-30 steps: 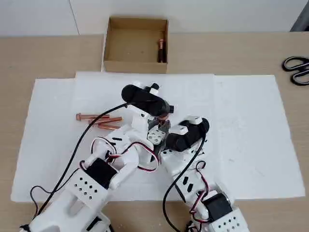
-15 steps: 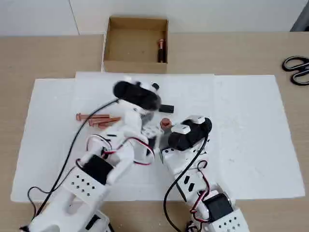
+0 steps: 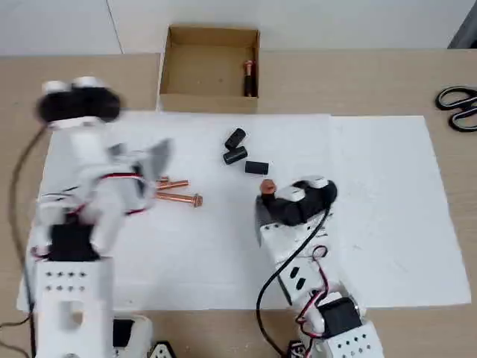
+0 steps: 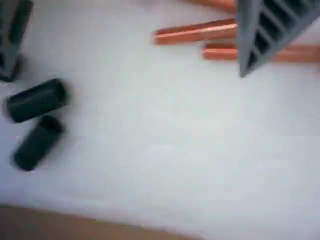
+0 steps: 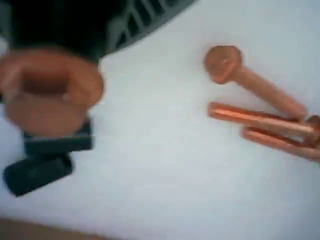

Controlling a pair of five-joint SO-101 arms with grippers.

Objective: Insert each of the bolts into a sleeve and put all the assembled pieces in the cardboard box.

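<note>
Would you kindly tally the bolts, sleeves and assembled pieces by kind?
Loose black sleeves: 3
Loose bolts: 3
Held assembled piece: 1
Assembled piece in the cardboard box: 1
Total: 8

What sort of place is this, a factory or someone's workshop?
Probably a lab or hobby bench, not a factory: a small left arm and right arm share a wooden table with a cardboard box, scissors and loose bolts; the right gripper holds a bolt in a sleeve.
</note>
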